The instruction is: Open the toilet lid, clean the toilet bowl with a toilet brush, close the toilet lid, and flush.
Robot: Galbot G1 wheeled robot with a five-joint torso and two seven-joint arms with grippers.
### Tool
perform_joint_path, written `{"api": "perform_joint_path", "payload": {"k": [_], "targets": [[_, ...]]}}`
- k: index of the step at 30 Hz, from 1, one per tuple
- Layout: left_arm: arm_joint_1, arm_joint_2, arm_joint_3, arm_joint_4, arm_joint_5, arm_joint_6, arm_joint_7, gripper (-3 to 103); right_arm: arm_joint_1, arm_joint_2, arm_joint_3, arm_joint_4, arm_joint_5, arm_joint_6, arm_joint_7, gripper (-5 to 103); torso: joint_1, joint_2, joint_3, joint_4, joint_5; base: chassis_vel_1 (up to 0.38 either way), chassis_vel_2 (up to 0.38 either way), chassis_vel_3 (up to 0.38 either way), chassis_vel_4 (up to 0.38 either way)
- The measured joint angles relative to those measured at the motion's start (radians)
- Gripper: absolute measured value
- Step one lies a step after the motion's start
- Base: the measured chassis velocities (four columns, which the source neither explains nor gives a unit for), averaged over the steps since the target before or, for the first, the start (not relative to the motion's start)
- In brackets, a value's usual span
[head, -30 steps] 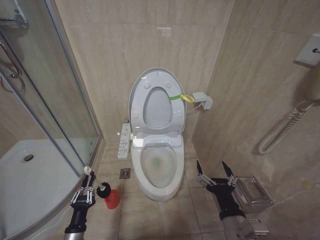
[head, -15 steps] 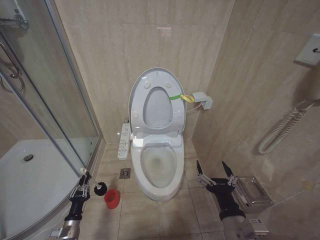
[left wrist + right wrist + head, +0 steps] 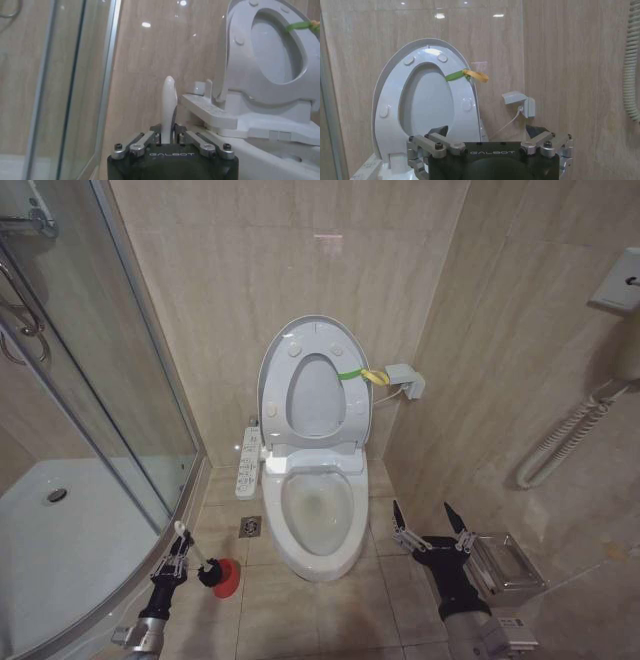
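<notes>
— White plastic is seen standing upright at the back: the toilet lid [image 3: 300, 345] is raised against the tiled wall [image 3: 230, 270], and the ring seat [image 3: 318, 395] is raised with it. A yellow-green strap [image 3: 352, 374] is tied at the edge on the robot's right.

— And the toilet bowl [image 3: 318, 515]?

— It is left uncovered below, on the floor tiles, with a button panel [image 3: 248, 463] fixed along the side on the robot's left. A floor drain [image 3: 250, 526] is set just beside its base.

— Where is the toilet brush [image 3: 197, 552] found?

— Low on the left, beside the glass shower door [image 3: 110, 400]. Its white handle is clamped in the left gripper [image 3: 175, 561], whose fingers are closed around it; in the left wrist view the handle [image 3: 169, 108] is seen rising from between the closed fingers. The dark bristle head is held at the mouth of the red holder cup [image 3: 227, 577]; whether it is touching the cup cannot be told.

— And the other arm?

— The right gripper [image 3: 431, 526] is held low on the right of the bowl, well apart from it, with its fingers spread wide and nothing between them. A metal rack [image 3: 507, 567] is seen just beside it.
</notes>
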State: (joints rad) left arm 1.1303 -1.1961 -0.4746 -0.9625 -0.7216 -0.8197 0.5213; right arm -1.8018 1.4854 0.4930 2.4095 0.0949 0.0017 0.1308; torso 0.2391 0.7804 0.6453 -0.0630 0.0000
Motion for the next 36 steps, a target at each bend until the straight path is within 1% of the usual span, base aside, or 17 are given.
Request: {"api": "perform_joint_path", "payload": {"k": [5, 9, 17, 22, 36], "targets": [[-0.056, 0.000, 0.014, 0.063, 0.014, 0.000, 0.010, 16, 0.000, 0.000, 0.000, 0.000, 0.000, 0.000, 0.000, 100, 0.000, 0.000, 0.000, 0.0000, 0.0000, 0.000, 0.000, 0.000, 0.000], [-0.079, 0.004, 0.024, 0.092, 0.015, 0.000, 0.015, 16, 0.000, 0.000, 0.000, 0.000, 0.000, 0.000, 0.000, 100, 0.000, 0.000, 0.000, 0.0003, 0.0000, 0.000, 0.000, 0.000, 0.000], [-0.119, 0.002, 0.039, 0.136, 0.014, 0.000, 0.035, 16, 0.000, 0.000, 0.000, 0.000, 0.000, 0.000, 0.000, 100, 0.000, 0.000, 0.000, 0.0001, 0.0000, 0.000, 0.000, 0.000, 0.000], [-0.139, 0.001, 0.044, 0.178, 0.020, 0.000, 0.050, 16, 0.000, 0.000, 0.000, 0.000, 0.000, 0.000, 0.000, 100, 0.000, 0.000, 0.000, 0.0001, 0.0000, 0.000, 0.000, 0.000, 0.000], [-0.157, -0.001, 0.046, 0.242, 0.029, 0.000, 0.080, 16, 0.000, 0.000, 0.000, 0.000, 0.000, 0.000, 0.000, 100, 0.000, 0.000, 0.000, 0.0002, 0.0000, 0.000, 0.000, 0.000, 0.000]]}}
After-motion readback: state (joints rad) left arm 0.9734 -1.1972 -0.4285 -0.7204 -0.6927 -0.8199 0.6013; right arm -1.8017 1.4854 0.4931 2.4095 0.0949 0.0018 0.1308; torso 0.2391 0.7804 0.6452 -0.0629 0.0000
